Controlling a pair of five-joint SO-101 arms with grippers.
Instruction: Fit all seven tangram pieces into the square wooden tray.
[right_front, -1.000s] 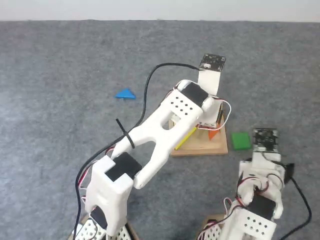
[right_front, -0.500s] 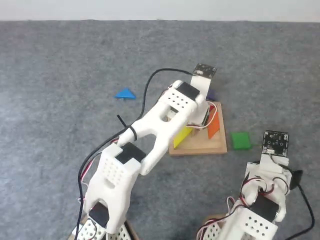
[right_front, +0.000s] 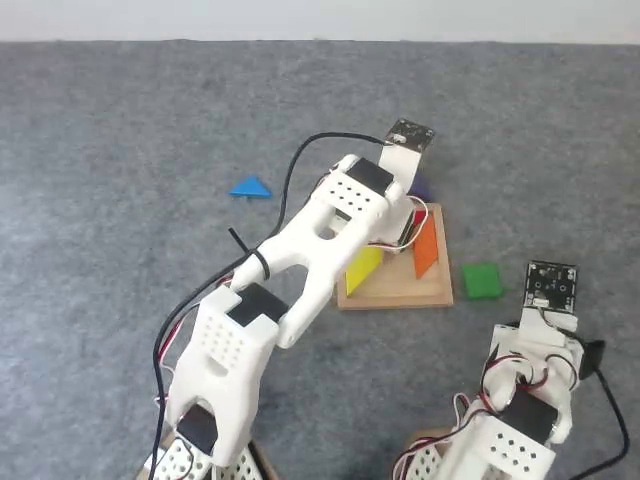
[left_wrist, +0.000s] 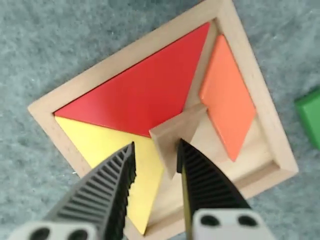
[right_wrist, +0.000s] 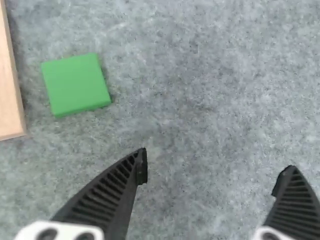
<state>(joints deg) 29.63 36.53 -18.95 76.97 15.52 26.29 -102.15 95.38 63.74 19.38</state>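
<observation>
The square wooden tray (left_wrist: 272, 135) (right_front: 395, 295) holds a big red triangle (left_wrist: 145, 90), a yellow triangle (left_wrist: 107, 145) and an orange parallelogram (left_wrist: 227, 110). A wood-coloured triangle (left_wrist: 175, 132) rests tilted at the tray's middle. My left gripper (left_wrist: 156, 145) hangs just above it, narrowly open; one finger is at its edge, the other a little off it. A green square (right_wrist: 75, 84) (right_front: 482, 281) lies on the carpet right of the tray, a blue triangle (right_front: 250, 188) far to the left, and a purple piece (right_front: 421, 187) behind the tray. My right gripper (right_wrist: 212, 175) stands wide open over carpet near the green square.
Grey carpet covers the whole table, with free room on the left and at the front. The left arm (right_front: 300, 260) stretches diagonally over the tray's left half. The right arm (right_front: 535, 350) stands at the front right. The tray's edge (right_wrist: 10, 75) shows beside the green square.
The left arm has drawn back and leftward over the tray, uncovering the orange and yellow pieces. The right arm shifted slightly right and toward the front, then stayed still.
</observation>
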